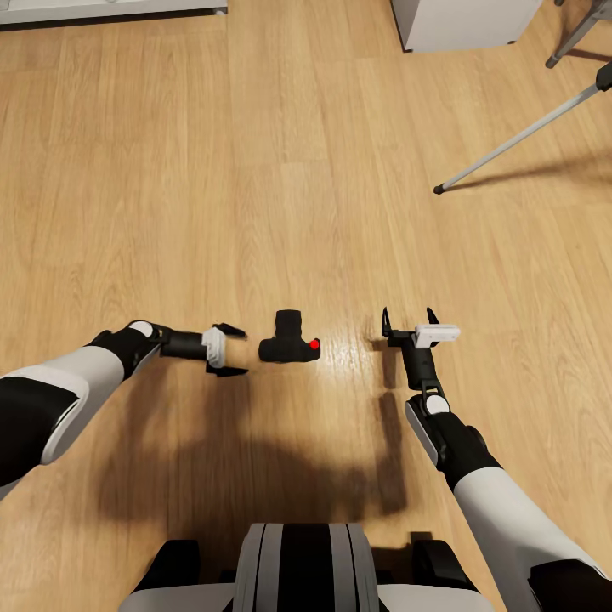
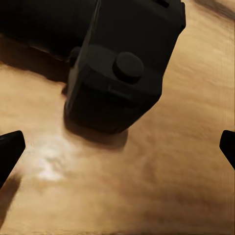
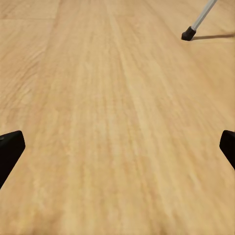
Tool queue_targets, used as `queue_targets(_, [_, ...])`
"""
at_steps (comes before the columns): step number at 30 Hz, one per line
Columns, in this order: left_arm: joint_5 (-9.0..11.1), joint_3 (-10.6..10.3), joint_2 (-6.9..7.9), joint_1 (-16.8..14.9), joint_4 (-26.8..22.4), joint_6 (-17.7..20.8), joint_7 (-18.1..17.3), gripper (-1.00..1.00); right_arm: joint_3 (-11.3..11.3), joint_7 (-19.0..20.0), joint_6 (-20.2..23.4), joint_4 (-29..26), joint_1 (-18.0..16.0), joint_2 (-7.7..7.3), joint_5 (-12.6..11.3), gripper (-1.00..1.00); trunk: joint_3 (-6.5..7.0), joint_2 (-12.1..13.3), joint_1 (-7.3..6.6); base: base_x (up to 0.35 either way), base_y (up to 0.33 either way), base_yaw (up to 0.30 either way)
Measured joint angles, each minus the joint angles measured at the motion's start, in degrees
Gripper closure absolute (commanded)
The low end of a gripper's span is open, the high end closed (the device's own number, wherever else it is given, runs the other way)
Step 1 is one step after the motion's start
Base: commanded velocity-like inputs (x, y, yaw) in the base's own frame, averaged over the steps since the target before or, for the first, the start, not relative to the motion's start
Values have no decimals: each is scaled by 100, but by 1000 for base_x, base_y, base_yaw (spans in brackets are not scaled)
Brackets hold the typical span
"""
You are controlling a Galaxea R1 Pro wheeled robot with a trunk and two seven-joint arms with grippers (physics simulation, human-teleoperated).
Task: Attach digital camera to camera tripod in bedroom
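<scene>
The digital camera (image 1: pixel 289 341) lies on the light wood floor between my arms, lens barrel pointing away from me, red button at its right end. My left gripper (image 1: pixel 237 349) is open just left of it, fingers level with the body and apart from it. In the left wrist view the camera (image 2: pixel 125 63) looms close ahead of the open fingertips (image 2: pixel 10 149). My right gripper (image 1: pixel 410 320) is open to the camera's right, above bare floor. The camera tripod's silver leg (image 1: pixel 518 140) with a black foot reaches in at the upper right, and its foot (image 3: pixel 188 33) also shows in the right wrist view.
A white furniture base (image 1: pixel 463 21) stands at the top, right of centre. A pale edge of another unit (image 1: pixel 110 10) runs along the top left. A grey furniture leg (image 1: pixel 576 38) shows at the top right corner. Open wood floor lies between the camera and the tripod.
</scene>
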Motion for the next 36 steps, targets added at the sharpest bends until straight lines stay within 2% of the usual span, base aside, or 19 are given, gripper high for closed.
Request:
queue_targets(2, [-2, 0, 27, 0, -2, 0, 306, -100, 0, 0, 0, 11, 0, 0, 0, -100, 0, 0, 0, 0, 0, 0])
queue_targets(7, [-6, -50, 52, 0, -1, -1, 812, -100, -1, 1, -1, 59, 0, 0, 0, -100, 0, 0, 0, 0, 0, 0])
queue_targets(12, [-8, -242, 26, 0, -3, -1, 994, -100, -1, 1, -7, 85, 0, 0, 0, -100, 0, 0, 0, 0, 0, 0])
queue_targets(19, [-8, -381, -60, 0, 3, 7, 1053, -100, -1, 1, -7, 95, 0, 0, 0, -100, 0, 0, 0, 0, 0, 0])
queue_targets(36, [-17, -418, -116, 12, 5, 24, 1058, -100, -1, 1, -9, 97, 0, 0, 0, -100, 0, 0, 0, 0, 0, 0])
